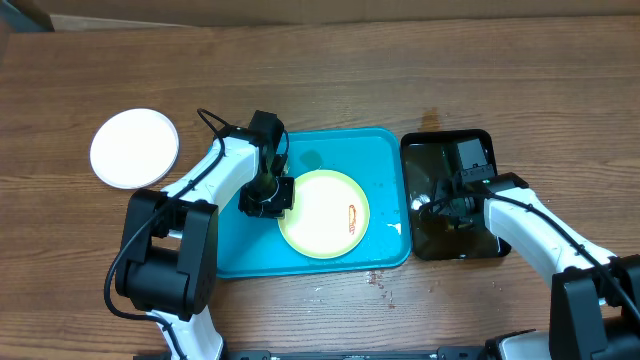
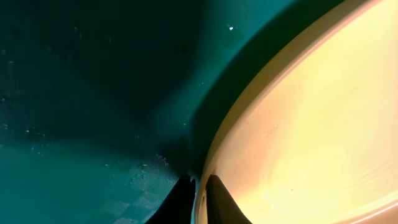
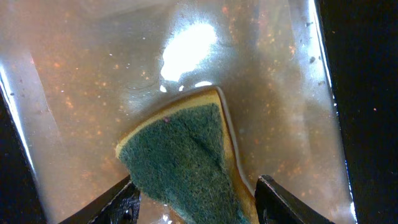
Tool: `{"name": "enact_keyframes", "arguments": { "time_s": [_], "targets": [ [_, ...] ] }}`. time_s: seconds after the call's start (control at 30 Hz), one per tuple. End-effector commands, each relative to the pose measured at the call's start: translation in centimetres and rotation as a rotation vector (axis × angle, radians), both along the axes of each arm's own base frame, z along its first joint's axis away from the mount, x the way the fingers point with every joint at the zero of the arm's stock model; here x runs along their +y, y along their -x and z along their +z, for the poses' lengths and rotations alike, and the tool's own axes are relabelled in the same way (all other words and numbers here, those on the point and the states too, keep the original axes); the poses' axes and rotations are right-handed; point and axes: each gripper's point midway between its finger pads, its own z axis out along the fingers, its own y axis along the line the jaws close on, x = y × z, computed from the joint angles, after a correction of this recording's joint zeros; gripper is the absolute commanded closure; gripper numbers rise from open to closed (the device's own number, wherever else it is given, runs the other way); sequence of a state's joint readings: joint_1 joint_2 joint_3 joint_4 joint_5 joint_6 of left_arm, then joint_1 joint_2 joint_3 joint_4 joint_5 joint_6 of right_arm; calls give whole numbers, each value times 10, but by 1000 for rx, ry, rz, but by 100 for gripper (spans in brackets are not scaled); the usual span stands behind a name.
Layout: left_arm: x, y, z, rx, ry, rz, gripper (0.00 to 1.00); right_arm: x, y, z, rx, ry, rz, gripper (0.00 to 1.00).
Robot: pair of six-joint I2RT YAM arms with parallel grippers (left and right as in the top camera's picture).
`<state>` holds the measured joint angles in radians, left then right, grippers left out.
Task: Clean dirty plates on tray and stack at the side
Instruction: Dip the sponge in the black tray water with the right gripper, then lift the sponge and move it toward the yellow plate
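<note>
We see two arms of one build. Our left arm [image 1: 213,172] has smooth white shell links set between bulky black joint housings, and a thin black cable [image 1: 208,122] loops loose beside its black wrist block [image 1: 265,130]. Our right arm [image 1: 528,222] shows the same white shells and black joints, with a black cable running along its top. From the wrist cameras, the jaws are matte black plastic tapering to narrow tips.

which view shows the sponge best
Right wrist: the sponge sits low in the frame in the right gripper, green face showing. Overhead hides it under that gripper over the black tray. Left wrist shows only plate and blue tray.
</note>
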<state>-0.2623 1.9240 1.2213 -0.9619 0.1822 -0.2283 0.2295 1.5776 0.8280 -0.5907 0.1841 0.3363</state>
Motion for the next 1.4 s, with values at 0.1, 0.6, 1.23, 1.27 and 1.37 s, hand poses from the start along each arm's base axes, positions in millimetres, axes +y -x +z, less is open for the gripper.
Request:
{"name": "enact_keyframes", "arguments": {
  "time_s": [0.1,0.6,1.23,1.27,1.37],
  "targets": [
    [-2,-4,2,-35,1,-22,81,-3,5,1,13,8,-4,73],
    [-9,-32,4,-146,27,-33,84,-1,8,52,60,1,-1,96],
    [-4,-16,4,-59,-23,134,96,1,14,100,61,-42,-64,96],
    [-4,-16,4,-60,-22,135,96,0,12,98,57,-39,-63,96],
    [-5,-17,4,-62,-22,135,96,3,16,97,81,-51,-57,96]
  ]
}}
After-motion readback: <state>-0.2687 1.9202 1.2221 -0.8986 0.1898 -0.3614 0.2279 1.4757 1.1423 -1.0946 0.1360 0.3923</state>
